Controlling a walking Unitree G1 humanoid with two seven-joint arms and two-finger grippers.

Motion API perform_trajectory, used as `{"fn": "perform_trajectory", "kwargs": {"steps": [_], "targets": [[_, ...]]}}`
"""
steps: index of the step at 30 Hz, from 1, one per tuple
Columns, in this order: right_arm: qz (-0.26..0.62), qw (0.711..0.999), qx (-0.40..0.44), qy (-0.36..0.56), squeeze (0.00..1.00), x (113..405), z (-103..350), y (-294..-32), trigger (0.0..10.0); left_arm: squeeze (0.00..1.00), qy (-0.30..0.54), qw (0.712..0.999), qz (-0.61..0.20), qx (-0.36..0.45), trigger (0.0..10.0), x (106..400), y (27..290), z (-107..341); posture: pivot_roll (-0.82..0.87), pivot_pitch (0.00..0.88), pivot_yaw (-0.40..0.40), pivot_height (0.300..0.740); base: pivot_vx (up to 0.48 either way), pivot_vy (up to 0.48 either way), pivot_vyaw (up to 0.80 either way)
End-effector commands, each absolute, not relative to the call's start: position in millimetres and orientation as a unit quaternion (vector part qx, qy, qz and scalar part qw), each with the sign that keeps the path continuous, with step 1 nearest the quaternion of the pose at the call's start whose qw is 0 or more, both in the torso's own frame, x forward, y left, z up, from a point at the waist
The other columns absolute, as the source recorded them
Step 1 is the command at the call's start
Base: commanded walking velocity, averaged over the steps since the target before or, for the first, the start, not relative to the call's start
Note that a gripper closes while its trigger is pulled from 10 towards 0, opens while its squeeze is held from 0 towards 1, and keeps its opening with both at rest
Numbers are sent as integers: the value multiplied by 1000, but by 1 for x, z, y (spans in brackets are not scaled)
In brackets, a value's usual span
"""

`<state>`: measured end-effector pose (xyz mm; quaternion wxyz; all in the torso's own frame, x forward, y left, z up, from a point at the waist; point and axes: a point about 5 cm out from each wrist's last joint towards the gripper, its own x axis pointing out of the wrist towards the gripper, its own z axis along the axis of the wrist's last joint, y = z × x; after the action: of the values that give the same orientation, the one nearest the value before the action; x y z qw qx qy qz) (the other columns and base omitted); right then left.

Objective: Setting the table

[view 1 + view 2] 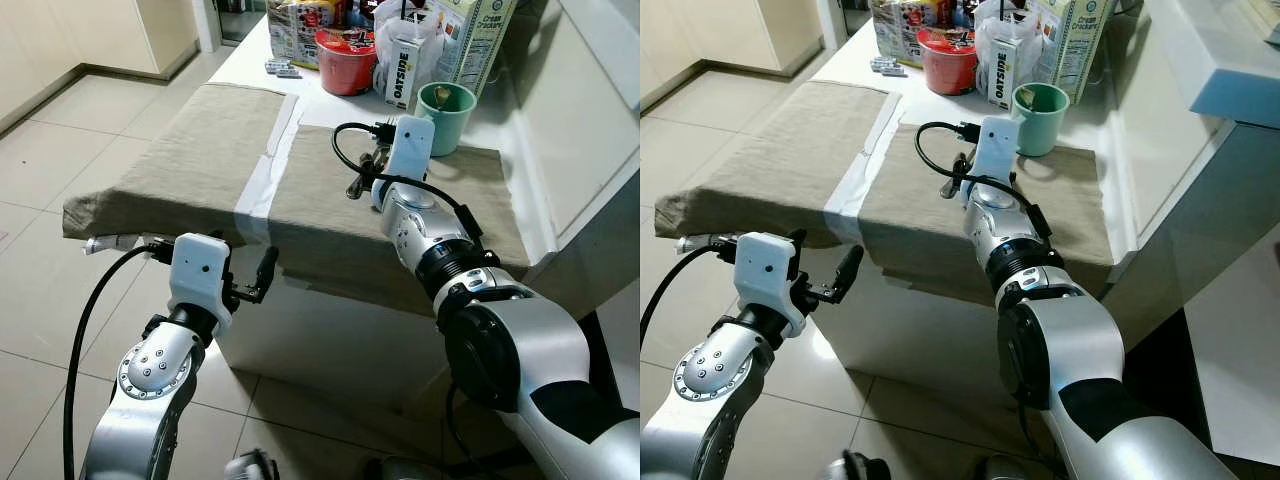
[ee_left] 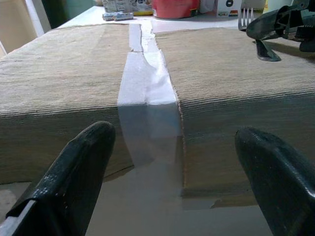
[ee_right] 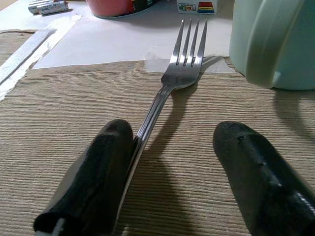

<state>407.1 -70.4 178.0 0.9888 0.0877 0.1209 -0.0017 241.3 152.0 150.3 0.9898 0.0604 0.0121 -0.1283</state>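
- The right claw (image 3: 170, 167) is low over the right mat (image 1: 420, 215), its two fingers spread apart; a fork (image 3: 184, 59) lies between them, its handle touching one finger (image 3: 93, 182) while the other finger (image 3: 261, 177) stands clear of it, so the claw has no grip on it.
- The fork is tilted, tines raised and pointing away from the claw toward the white desk (image 1: 250, 55).
- Just beside the tines, ahead of the claw and to its right, stands a pale green cup (image 1: 446, 115), at the mat's far edge.
- Beyond the cup and fork, further along the desk, are a red bowl (image 1: 345, 62), a small carton (image 1: 403, 72), a larger box (image 1: 470, 40) and a wrapped packet (image 1: 300, 25), grouped closely together.
- The left claw (image 2: 172, 167) hangs off the desk's near edge, at about the height of the top, fingers wide apart and holding nothing.
- Straight ahead of the left claw is the strip of white tape between the two mats; the left mat (image 1: 180, 160) lies to one side of it, its front edge draping over the desk edge.
- Far off beyond that claw, two small batteries (image 1: 282, 69) lie on the desk by the left mat's far corner.
- Pale floor tiles (image 1: 50, 150) lie beneath and to the left.
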Motion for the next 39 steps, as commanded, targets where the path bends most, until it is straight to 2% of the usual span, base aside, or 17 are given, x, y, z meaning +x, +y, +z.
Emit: {"fn": "perform_trajectory", "kwargs": {"steps": [1, 17, 18, 20, 22, 23, 24, 25, 27, 32, 36, 39], "targets": [[2, 978, 88, 188, 0, 397, 147, -68, 0, 0, 5, 990, -131, 57, 10000, 239, 151, 155, 31, 145, -3, 740, 0, 0, 0], [12, 979, 98, 177, 43, 397, 149, -66, 0, 0, 8, 990, -132, 53, 10000, 240, 150, 156, 26, 157, 3, 740, 0, 0, 0], [18, 980, 97, 173, 122, 397, 150, -65, 0, 0, 9, 990, -133, 52, 10000, 240, 149, 155, 25, 159, 3, 740, 0, 0, 0], [22, 981, 93, 168, 122, 398, 152, -64, 0, 0, 9, 990, -134, 52, 10000, 240, 149, 155, 23, 159, 4, 740, 0, 0, 0], [38, 984, 84, 154, 216, 399, 157, -60, 0, 0, 9, 990, -135, 51, 10000, 241, 148, 155, 21, 159, 5, 740, 0, 0, 0], [38, 984, 84, 154, 216, 399, 157, -60, 0, 0, 9, 990, -135, 51, 10000, 241, 148, 155, 21, 159, 5, 740, 0, 0, 0], [43, 987, 78, 137, 239, 401, 163, -59, 0, 0, 9, 990, -135, 50, 10000, 241, 148, 155, 21, 160, 5, 740, 0, 0, 0], [50, 989, 73, 122, 314, 402, 170, -56, 0, 0, 9, 990, -135, 50, 10000, 241, 148, 155, 21, 160, 6, 740, 0, 0, 0], [65, 992, 64, 91, 349, 404, 182, -51, 0, 0, 9, 990, -135, 50, 10000, 241, 148, 155, 19, 160, 7, 740, 0, 0, 0], [107, 994, 33, -13, 353, 407, 220, -36, 0, 0, 9, 990, -134, 50, 10000, 241, 149, 155, 16, 159, 10, 740, 0, 0, 0], [116, 992, 28, -38, 353, 407, 230, -32, 0, 0, 9, 990, -134, 50, 10000, 241, 149, 155, 15, 158, 10, 740, 0, 0, 0], [123, 989, 20, -73, 396, 407, 246, -29, 0, 0, 8, 990, -135, 50, 10000, 242, 149, 155, 12, 154, 11, 740, 0, 0, 0]]}}
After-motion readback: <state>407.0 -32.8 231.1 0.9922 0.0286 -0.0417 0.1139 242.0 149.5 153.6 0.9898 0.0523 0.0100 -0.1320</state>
